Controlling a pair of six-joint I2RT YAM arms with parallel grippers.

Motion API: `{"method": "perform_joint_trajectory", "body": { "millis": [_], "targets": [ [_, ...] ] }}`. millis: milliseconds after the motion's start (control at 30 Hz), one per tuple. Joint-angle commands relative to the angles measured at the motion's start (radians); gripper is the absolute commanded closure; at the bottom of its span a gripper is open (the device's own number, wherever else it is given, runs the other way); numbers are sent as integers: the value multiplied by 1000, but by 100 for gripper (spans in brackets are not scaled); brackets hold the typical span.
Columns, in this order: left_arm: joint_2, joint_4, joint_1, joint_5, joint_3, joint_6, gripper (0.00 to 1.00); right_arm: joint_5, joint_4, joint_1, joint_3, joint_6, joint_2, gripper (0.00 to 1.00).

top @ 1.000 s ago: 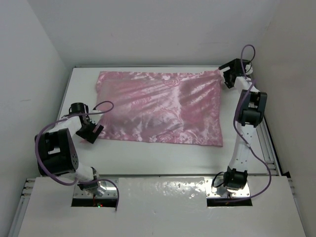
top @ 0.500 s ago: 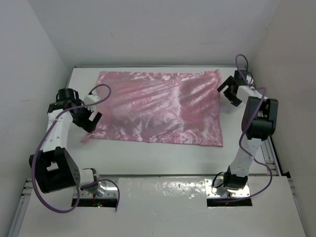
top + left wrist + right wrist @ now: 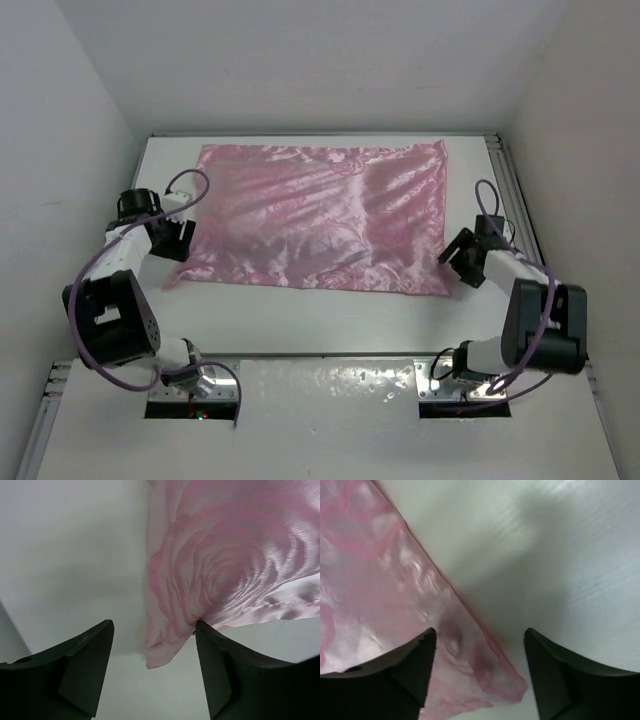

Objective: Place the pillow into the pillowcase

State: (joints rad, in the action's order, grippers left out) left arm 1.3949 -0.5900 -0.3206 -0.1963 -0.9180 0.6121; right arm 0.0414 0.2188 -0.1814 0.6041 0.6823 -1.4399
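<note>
Left wrist: pillowcase (image 3: 215, 565) corner between jaws

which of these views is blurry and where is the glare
Top external: sharp, with bright sheen streaks across the pillowcase and glare on the glossy near panel. Left wrist: the satin weave is crisp, while the left claw has soft-edged dark fingers. Right wrist: the softest view, pillowcase corner smeared, table streaked, with a grey shadow above the right claw.
</note>
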Motion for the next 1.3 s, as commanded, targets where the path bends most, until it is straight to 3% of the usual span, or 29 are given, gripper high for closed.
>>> {"method": "perform_joint_trajectory", "body": {
  "millis": [0, 33, 67, 100, 133, 167, 467, 500, 533, 567, 600, 667, 833, 867, 933, 1067, 1267],
  "targets": [
    [48, 113, 3, 63, 74, -49, 35, -37, -15, -7, -113, 17, 111, 34],
    [70, 137, 11, 86, 91, -52, 34, -31, -19, -12, -130, 26, 152, 43],
    [78, 166, 15, 134, 106, -60, 33, -9, -24, -16, -157, 40, 165, 61],
    [88, 174, 18, 149, 125, -63, 33, -5, -25, -36, -162, 45, 171, 71],
    [102, 176, 15, 156, 130, -67, 33, -3, -15, -47, -162, 48, 173, 88],
    [105, 174, 11, 152, 131, -71, 33, -3, -6, -56, -155, 46, 170, 97],
    [85, 174, -17, 135, 180, -55, 31, 3, 80, -161, -75, 62, 183, 100],
    [73, 171, -20, 135, 186, -52, 32, -3, 85, -165, -72, 62, 188, 94],
    [64, 168, -26, 135, 194, -46, 31, -11, 91, -165, -57, 47, 190, 77],
    [58, 161, -29, 135, 194, -43, 30, -21, 97, -165, -46, 34, 191, 52],
    [41, 138, -34, 133, 189, -35, 29, -34, 125, -165, -31, 22, 193, 17],
    [24, 101, -47, 130, 150, -28, 27, -5, 177, -165, 38, 0, 193, 1],
    [-40, -31, -109, 100, -45, -80, 17, 154, 304, -162, 207, -6, 268, 1],
    [-46, -57, -113, 91, -126, -110, 7, 167, 344, -164, 232, 5, 282, 1],
    [-50, -83, -124, 80, -203, -138, 0, 167, 356, -162, 294, 13, 297, 1],
    [-51, -125, -126, 60, -369, -184, 0, 127, 379, -162, 368, -7, 340, 1],
    [-65, -139, -126, 43, -521, -259, 0, 45, 304, -162, 327, -52, 441, 1]
  ]
}}
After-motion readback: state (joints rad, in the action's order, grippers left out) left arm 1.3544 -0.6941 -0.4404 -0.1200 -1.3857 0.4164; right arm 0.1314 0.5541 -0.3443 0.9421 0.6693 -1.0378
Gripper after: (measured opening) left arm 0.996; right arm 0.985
